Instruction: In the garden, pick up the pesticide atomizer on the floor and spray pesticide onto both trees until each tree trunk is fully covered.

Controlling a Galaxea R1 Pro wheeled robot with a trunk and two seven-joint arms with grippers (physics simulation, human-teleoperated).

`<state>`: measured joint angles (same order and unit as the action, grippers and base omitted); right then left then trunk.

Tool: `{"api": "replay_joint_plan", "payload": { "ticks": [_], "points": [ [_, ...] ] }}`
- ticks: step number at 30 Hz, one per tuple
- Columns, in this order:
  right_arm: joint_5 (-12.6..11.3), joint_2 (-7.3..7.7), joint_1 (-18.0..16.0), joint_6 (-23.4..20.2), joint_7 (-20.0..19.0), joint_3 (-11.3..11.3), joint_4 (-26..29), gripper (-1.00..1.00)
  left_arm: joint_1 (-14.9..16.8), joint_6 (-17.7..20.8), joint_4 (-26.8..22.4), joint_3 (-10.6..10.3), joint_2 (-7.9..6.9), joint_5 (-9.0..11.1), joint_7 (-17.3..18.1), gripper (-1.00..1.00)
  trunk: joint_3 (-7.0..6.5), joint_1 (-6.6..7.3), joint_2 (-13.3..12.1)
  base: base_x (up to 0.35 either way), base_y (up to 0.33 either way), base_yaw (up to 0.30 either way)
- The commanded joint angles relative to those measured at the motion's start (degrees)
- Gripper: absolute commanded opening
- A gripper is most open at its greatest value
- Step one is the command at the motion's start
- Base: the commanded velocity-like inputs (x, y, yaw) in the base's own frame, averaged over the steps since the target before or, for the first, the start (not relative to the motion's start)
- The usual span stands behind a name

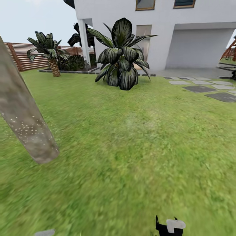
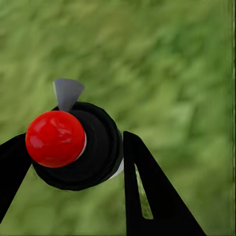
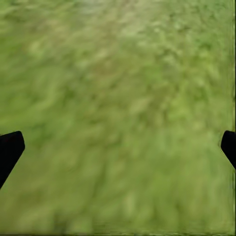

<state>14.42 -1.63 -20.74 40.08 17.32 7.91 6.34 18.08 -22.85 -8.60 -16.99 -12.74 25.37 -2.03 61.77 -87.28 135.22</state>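
Left gripper [image 2: 73, 162] squeezing spray bottle [image 2: 78, 147] over grass [image 2: 172, 73]. Right gripper [image 3: 118, 147] wide open. Tree trunk [image 1: 23, 114] at nine o'clock.

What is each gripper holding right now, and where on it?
The left gripper clamps the pesticide atomizer around its black body just under the red cap. The right gripper is open, with only grass between its fingers.
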Motion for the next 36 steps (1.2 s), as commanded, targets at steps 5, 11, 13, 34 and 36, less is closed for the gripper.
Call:
{"api": "replay_joint_plan", "payload": {
  "ticks": [5, 11, 13, 34, 36],
  "points": [
    [0.0, 0.04, 0.0, 0.0, 0.0, 0.0, 0.0, 1.0, -0.1, -0.8, 0.1, -0.1, 0.11, -0.3, 0.0, -1.0, 0.0, 0.0, 0.0, -0.117, 0.018, -0.3],
    [0.0, 0.04, 0.0, 0.0, 0.0, 0.0, -0.1, 1.0, -0.1, -0.9, 0.2, -0.1, 0.22, -0.7, 0.0, -1.0, 0.0, 0.0, 0.0, -0.33, 0.101, -0.3],
    [0.0, 0.04, 0.0, 0.0, 0.0, 0.0, -0.1, 1.0, -0.1, -0.9, 0.2, -0.1, 0.13, -0.7, 0.0, -1.0, 0.0, 0.0, 0.0, -0.336, 0.079, -0.3],
    [0.0, 0.04, 0.0, 0.0, 0.0, 0.1, 0.0, 1.0, -0.1, -1.0, -0.1, -0.1, 0.04, -0.5, -0.4, -1.0, 0.0, 0.0, 0.0, -0.198, -0.038, -0.3],
    [0.0, 0.04, 0.0, 0.0, 0.0, 0.1, 0.0, 1.0, -0.1, -0.9, -0.2, -0.2, 0.24, -0.6, -0.4, -1.0, 0.0, 0.0, 0.0, 0.0, 0.0, -0.3]
  ]
}}
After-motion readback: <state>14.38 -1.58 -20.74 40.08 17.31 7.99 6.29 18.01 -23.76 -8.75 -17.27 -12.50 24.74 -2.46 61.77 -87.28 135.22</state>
